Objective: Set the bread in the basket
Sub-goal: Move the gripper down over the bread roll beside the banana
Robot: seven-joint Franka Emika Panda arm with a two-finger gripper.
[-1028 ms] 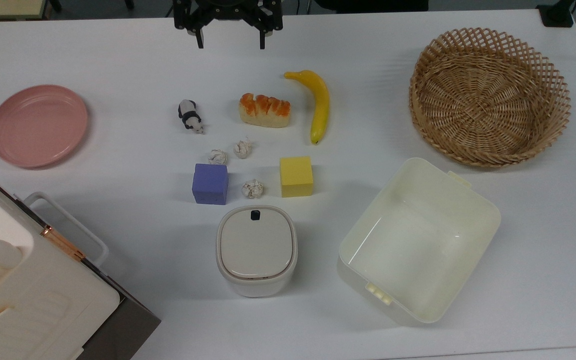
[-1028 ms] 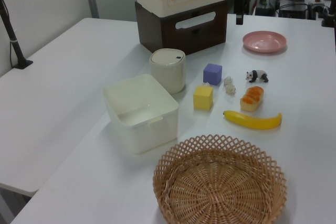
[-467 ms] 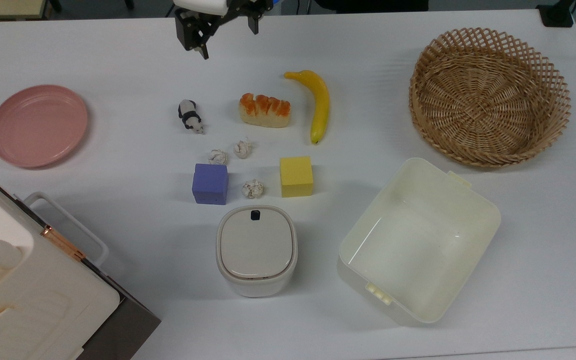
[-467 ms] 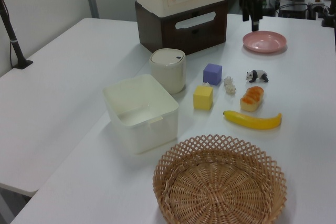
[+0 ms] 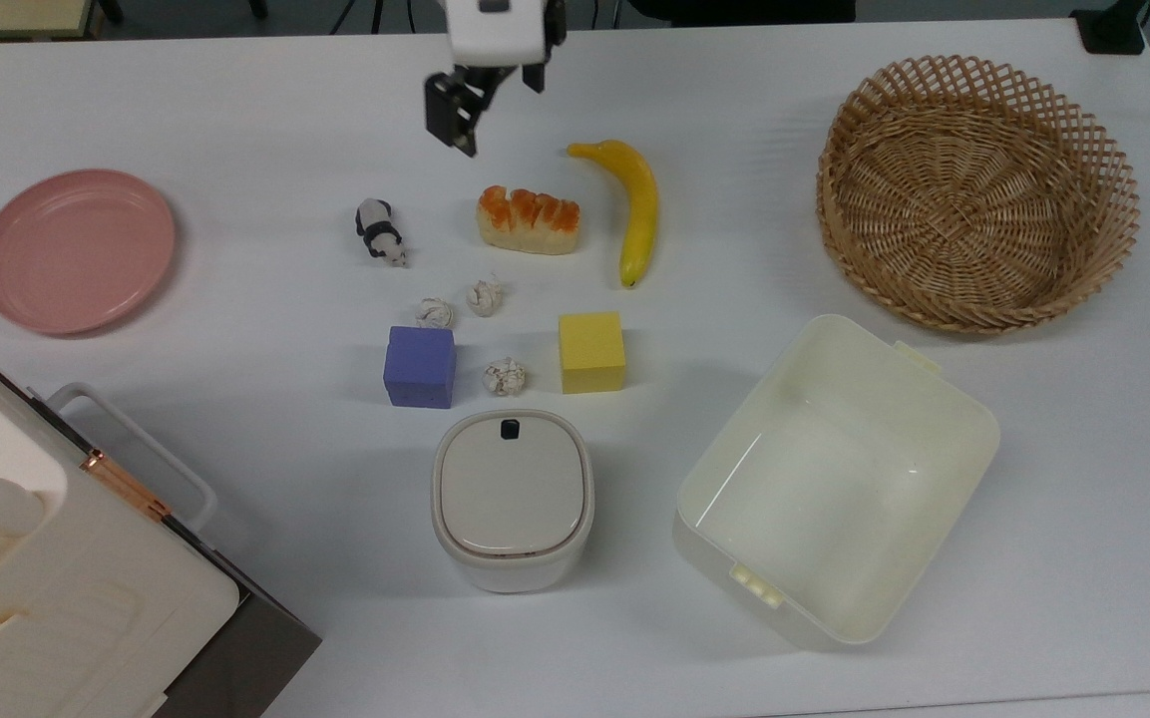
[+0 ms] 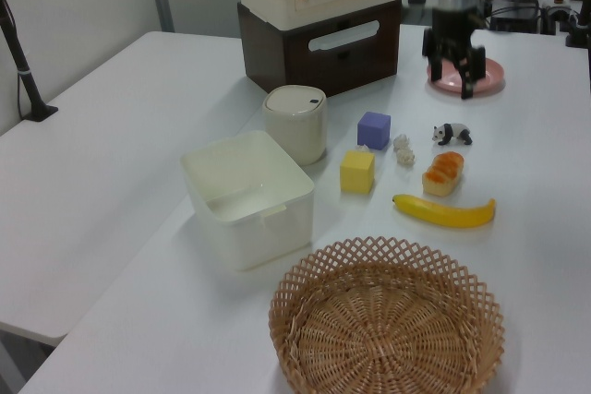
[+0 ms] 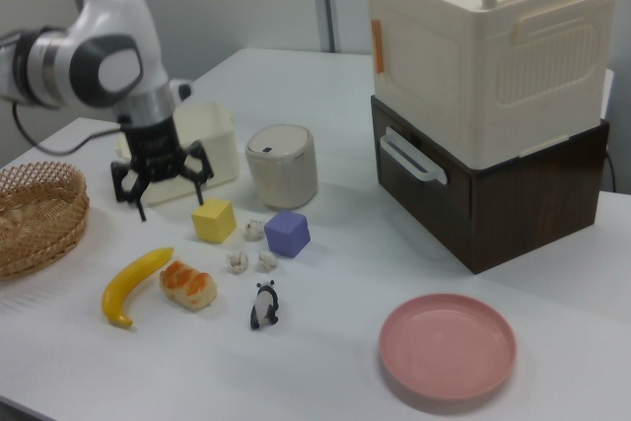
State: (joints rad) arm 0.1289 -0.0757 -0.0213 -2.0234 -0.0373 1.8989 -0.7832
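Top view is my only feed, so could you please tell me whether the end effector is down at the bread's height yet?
Observer: Not yet. In the right view the end effector hangs well above the bread, which lies on the table.
Operator: Thank you. Are its fingers spread wide enough to see a gap?
Observer: Yes. The left view shows the two fingers clearly apart, with nothing between them.

end effector [image 7: 163,191] pointing down, fingers [image 7: 140,206] spread apart, nothing between them.
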